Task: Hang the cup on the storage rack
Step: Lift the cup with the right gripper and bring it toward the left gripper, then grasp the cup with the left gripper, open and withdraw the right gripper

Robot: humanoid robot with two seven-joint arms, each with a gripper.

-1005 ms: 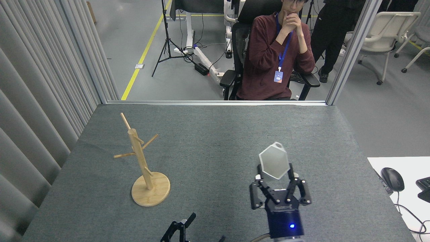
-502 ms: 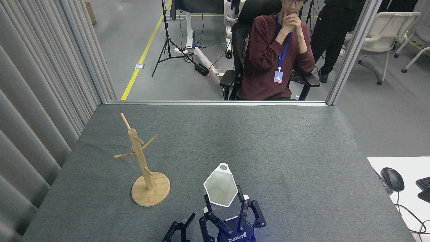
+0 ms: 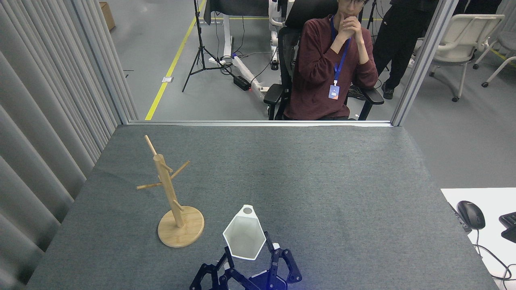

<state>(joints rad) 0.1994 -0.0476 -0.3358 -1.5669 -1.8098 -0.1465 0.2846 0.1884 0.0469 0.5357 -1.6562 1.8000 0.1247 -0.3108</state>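
The white faceted cup (image 3: 244, 237) is held high over the table's front part, its hexagonal mouth facing me and its pierced tab handle (image 3: 248, 210) pointing away. My right gripper (image 3: 250, 254) is shut on the cup, one dark finger on each side of its body. The wooden storage rack (image 3: 167, 189) stands upright on its round base (image 3: 180, 231) just left of the cup, apart from it, with nothing on its pegs. My left gripper (image 3: 206, 278) shows only as dark parts at the bottom edge, partly overlapped by the right one.
A seated person (image 3: 330, 68) faces the table from beyond its far edge (image 3: 258, 124). A grey curtain (image 3: 44, 121) runs along the left side. A white desk (image 3: 455, 197) with a mouse (image 3: 471, 214) and a keyboard corner adjoins the right.
My right gripper carried the cup from the right-centre of the table leftward and toward me, and turned it so that its open mouth now faces me. The rack stayed put.
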